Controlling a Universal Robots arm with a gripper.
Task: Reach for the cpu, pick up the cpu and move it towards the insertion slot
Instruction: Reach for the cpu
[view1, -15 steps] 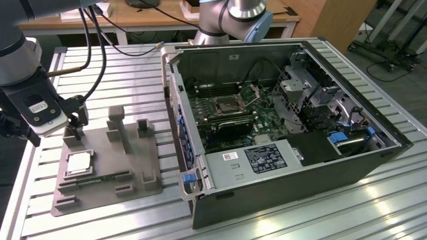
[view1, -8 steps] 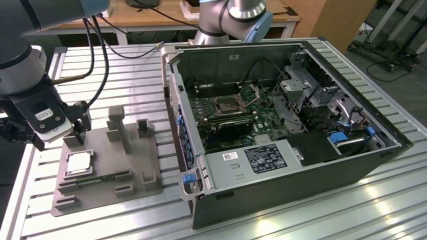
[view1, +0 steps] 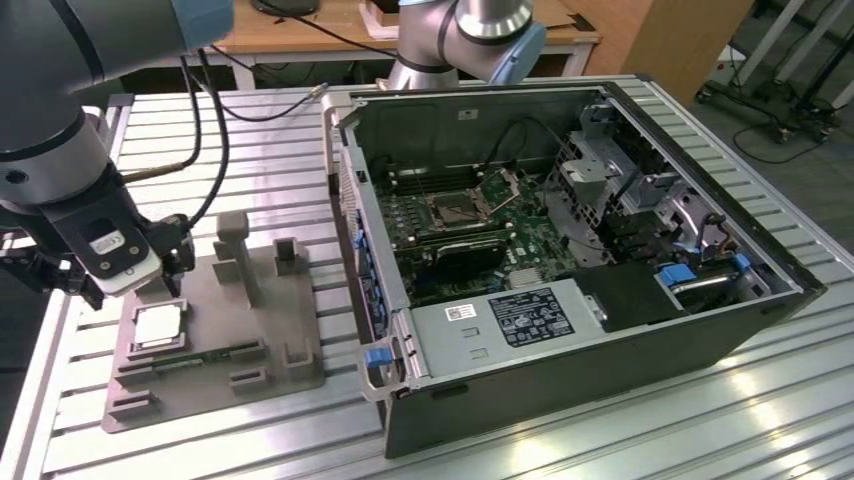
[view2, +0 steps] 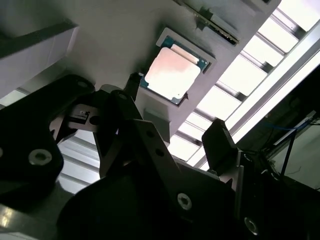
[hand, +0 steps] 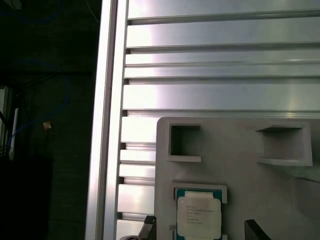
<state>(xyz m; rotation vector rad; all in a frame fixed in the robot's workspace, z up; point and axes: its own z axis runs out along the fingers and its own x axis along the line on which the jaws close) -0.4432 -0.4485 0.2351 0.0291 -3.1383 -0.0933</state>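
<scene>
Exterior view: the gripper hangs just above the grey fixture, low on the exterior view's left. It is over the cpu, which lies flat in its square recess. A green memory stick sits in a narrow recess just beside it. The open computer case fills the centre and right and holds the motherboard with the insertion slot, well apart from the chip. The slot's frame plate looks raised, though it's hard to be sure from here. Second wrist view: the fingers stand apart with nothing between them, and the cpu lies beyond them in its recess, untouched. First wrist view: two fingertips flank the cpu, clear of it, and two small recesses look empty. Risk, as I judge it: fingers landing on the recess wall, or closing off-centre, could tilt or jam the thin chip. A weak pinch could drop it on the way to the case.
</scene>
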